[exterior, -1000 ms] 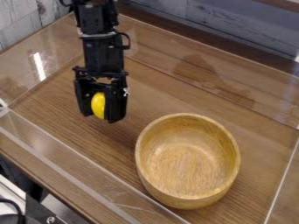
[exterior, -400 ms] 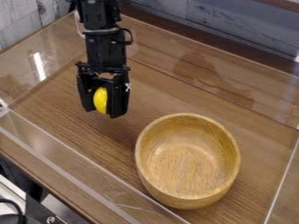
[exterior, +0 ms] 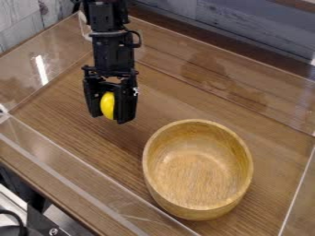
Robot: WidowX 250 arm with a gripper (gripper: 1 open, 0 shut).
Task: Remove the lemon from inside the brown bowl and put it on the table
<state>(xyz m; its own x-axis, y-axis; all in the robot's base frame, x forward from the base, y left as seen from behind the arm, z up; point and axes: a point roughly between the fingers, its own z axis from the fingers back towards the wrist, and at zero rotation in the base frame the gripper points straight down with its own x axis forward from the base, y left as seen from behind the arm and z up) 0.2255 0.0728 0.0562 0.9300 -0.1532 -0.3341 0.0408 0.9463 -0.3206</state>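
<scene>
The lemon (exterior: 107,106) is held out of the bowl (exterior: 198,169), clasped between the two black fingers (exterior: 92,100) of the gripper (exterior: 109,109). The jaws stand on either side of the fruit, one at its 9 o'clock and one at its 3 o'clock, and only a yellow strip is seen between them. The gripper points straight down from a black arm (exterior: 109,37) that enters at 12 o'clock of the view.

Whether the lemon touches the table (exterior: 74,157) cannot be told; the fingertips are seen close above the wood, with a faint shadow just under them.

The bowl is set at about 4 o'clock from the gripper, apart from it, with bare planks between the two. It stands upright, its thick rim is seen whole, and its deep grained inside holds nothing. It is placed near the lower right part of the tabletop.

The table is bordered by clear walls (exterior: 55,55); one runs along the far left edge at about 10 o'clock from the gripper, and another crosses the near edge at 7 o'clock. Glare is seen on the far wall and on the wood at 2 o'clock of the gripper.
</scene>
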